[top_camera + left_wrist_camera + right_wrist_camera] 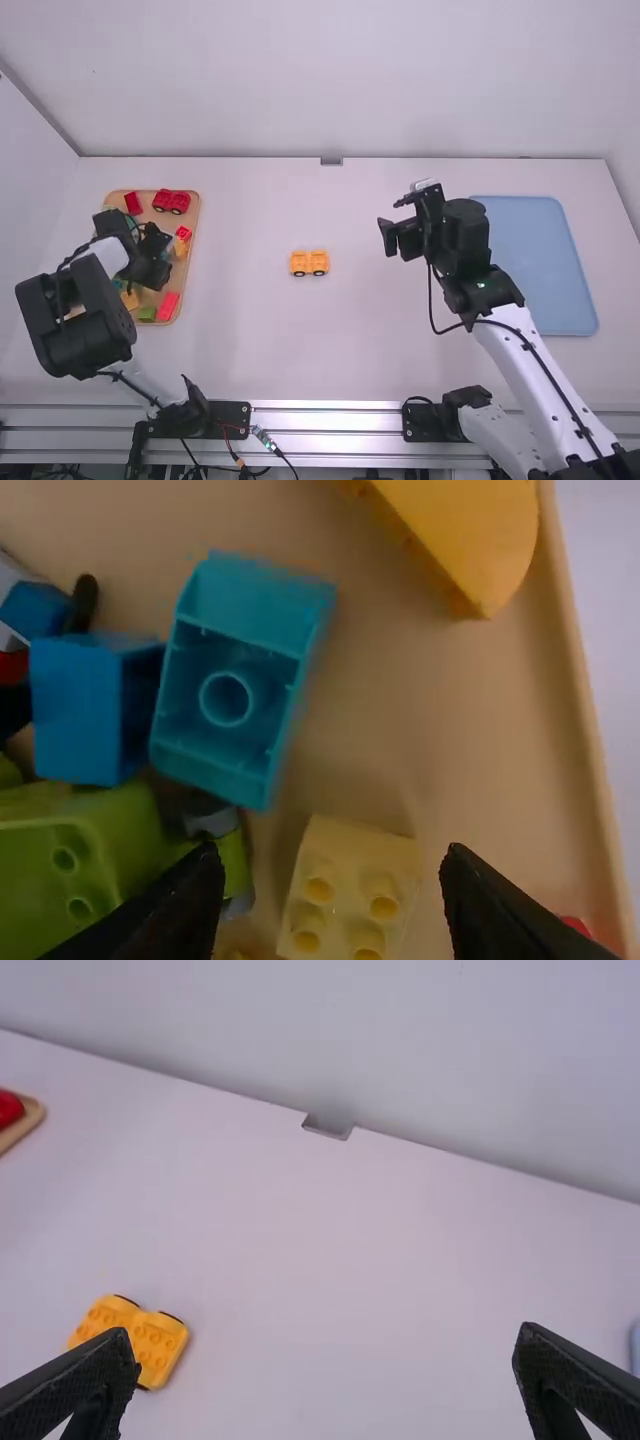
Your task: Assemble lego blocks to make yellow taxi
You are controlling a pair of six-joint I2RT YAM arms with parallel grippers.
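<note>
My left gripper (158, 268) is over the wooden tray at the left. In the left wrist view, the same gripper (335, 900) stands open, with a pale yellow studded block (345, 895) lying between and below its fingertips. The orange-yellow wheeled base (309, 263) rests mid-table; the right wrist view shows this wheeled base (135, 1338) beyond the left finger. My right gripper (392, 236) hangs above the table right of the base. Seen from its own wrist, the right gripper (325, 1355) is open with nothing between its fingers.
The wooden tray (195, 215) holds a red wheeled piece (171, 201), a red block (168, 306) and other blocks. Within it lie a teal block (235, 675), a green piece (75, 850) and a curved yellow piece (465, 530). A blue tray (540, 265) lies at the right.
</note>
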